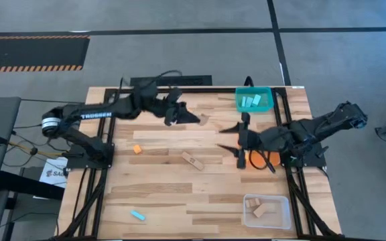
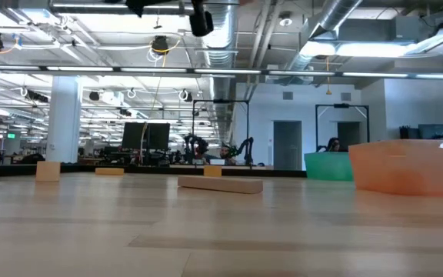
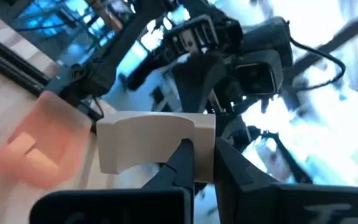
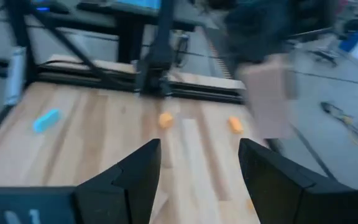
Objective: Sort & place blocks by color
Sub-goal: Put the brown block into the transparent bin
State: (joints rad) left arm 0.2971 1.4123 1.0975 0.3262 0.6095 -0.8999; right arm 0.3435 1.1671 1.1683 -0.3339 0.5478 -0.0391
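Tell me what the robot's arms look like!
Both arms are black, built from chunky jointed pieces. The left arm has white "TROSSEN" lettering and a silvery ring near its base. Thin black cables loop along both. The right gripper ends in two pointy black fingers, like a beak.

I see a tan block (image 1: 204, 119) pinched crosswise between my left claw (image 1: 191, 118)'s fingers, lifted off the table. Another tan block (image 1: 192, 161) lies flat, angled, near my right claw (image 1: 230, 138). An orange block (image 1: 137, 149) rests below-left of the left claw; a cyan block (image 1: 137, 215) sits well apart, at the table's near-left corner.
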